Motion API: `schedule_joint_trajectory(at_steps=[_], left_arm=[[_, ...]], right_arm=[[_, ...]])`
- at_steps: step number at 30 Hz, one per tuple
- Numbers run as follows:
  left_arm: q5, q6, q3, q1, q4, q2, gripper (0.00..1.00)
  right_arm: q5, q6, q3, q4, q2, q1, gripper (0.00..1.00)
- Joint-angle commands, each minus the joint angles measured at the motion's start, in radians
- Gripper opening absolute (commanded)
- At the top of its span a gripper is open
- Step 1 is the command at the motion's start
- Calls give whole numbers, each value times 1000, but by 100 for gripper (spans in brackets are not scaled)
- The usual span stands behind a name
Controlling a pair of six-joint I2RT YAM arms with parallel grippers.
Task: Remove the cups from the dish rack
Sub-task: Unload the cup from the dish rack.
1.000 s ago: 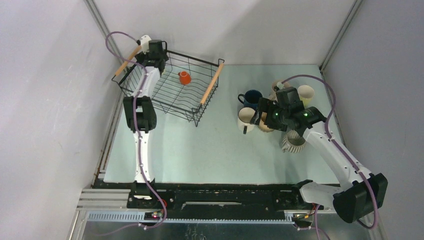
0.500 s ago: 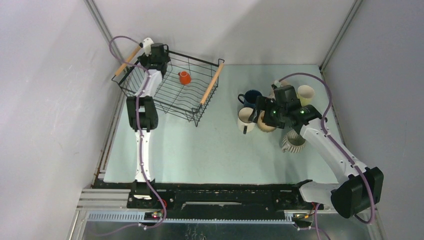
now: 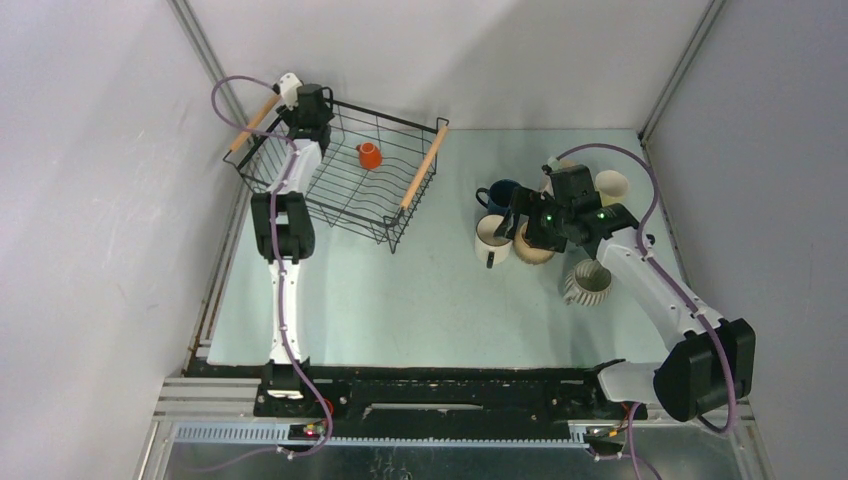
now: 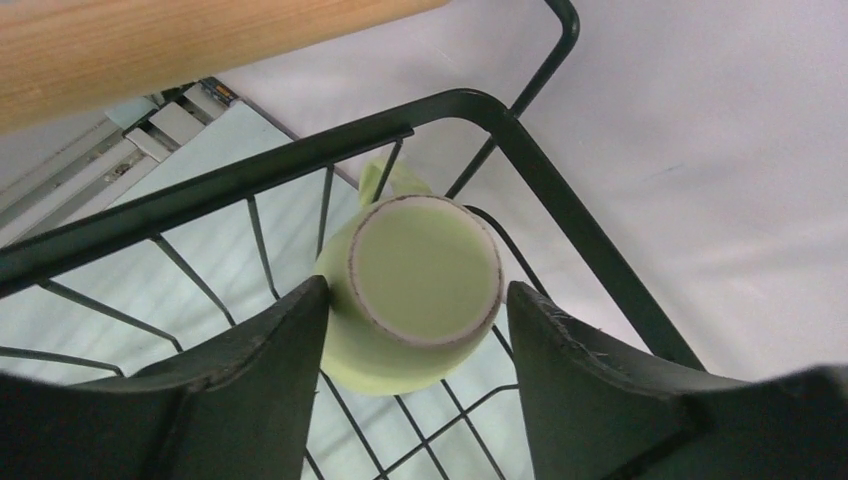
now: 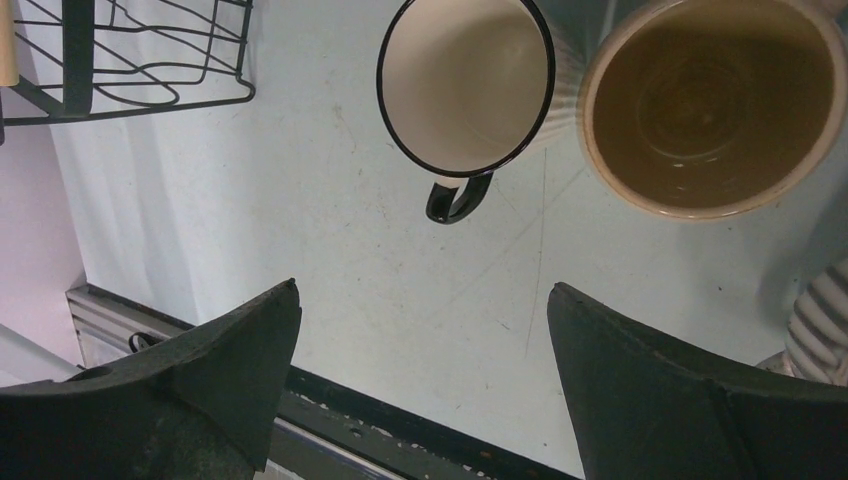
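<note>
Pale green cup (image 4: 420,270) sits mid-frame in the dish rack (image 4: 200,192), straddled by the left gripper's (image 4: 418,290) parted fingers; right gripper (image 5: 422,290) gapes empty.

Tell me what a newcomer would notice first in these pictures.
First, the black wire dish rack at far left, with an orange cup inside. In its far corner the left gripper stands open around a pale green cup. At right, several cups stand below the open right gripper.

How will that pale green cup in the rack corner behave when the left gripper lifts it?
Probably rigid and smooth, so the pale green cup may slip between the left gripper's fingers. Its handle sits by the dish rack's corner wires, so it could snag.
</note>
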Motion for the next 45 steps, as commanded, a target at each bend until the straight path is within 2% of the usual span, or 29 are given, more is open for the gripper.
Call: schedule_joint_trajectory(at_steps=[1,8,11,17,21,23,27,31,38,45], left_arm=[[14,-35,74,9,16,-1,63],[23,-81,-22,9,-27,-77,32],[38,-104,-72,8,-47,-130,23],[38,-110,-161,-14,-62,-231,19],[8,-126,-136,-17,-97,-230,20],[-7,-130,-107,-17,-118,-214,24],[-21,-115,-18,-16,-150,-163,51],[-35,-121,59,-15,-171,-106,66],[-17,-119,120,-11,-133,-43,74],[-19,-142,119,-4,-108,-21,76]], right_arm=[[-41,-17,-3,42,4,-10,100],[-49,-9,-3,42,-2,-11,100],[-45,-7,-3,42,-8,-7,100],[-48,-1,-19,56,-24,-5,100],[-46,-6,-20,52,-25,-4,100],[-38,-11,-20,47,-27,-6,100],[-37,-15,-20,47,-22,-10,100],[-40,-16,-20,52,-14,-13,100],[-52,-17,-20,61,1,-23,100],[-74,-18,-19,80,21,-31,100]])
